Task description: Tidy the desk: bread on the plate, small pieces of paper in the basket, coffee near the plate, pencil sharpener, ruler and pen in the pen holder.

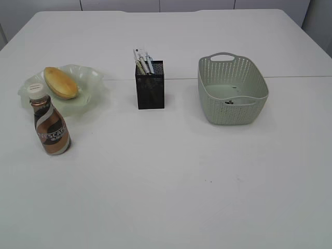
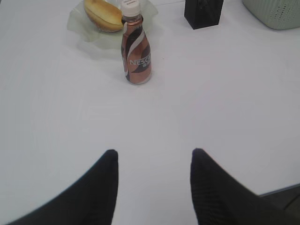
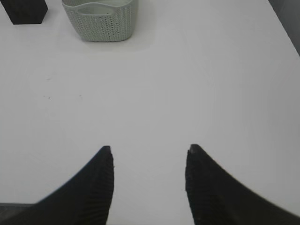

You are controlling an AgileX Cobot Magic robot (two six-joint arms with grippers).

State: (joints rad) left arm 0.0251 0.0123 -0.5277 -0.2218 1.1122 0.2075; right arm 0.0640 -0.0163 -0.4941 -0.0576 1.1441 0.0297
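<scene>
The bread (image 1: 60,82) lies on the pale green plate (image 1: 88,78) at the left. The brown coffee bottle (image 1: 50,126) stands upright just in front of the plate; it also shows in the left wrist view (image 2: 136,51). The black mesh pen holder (image 1: 150,85) holds pens and a ruler (image 1: 143,59). The pale green basket (image 1: 255,98) stands at the right with small scraps (image 1: 230,101) inside. My left gripper (image 2: 153,153) is open and empty over bare table near the coffee. My right gripper (image 3: 149,149) is open and empty in front of the basket (image 3: 101,18). The pencil sharpener is not visible.
The white table (image 1: 171,176) stretches across the whole view, with a seam line (image 1: 301,77) running behind the objects. Neither arm shows in the exterior view. The table's right edge (image 3: 281,21) shows in the right wrist view.
</scene>
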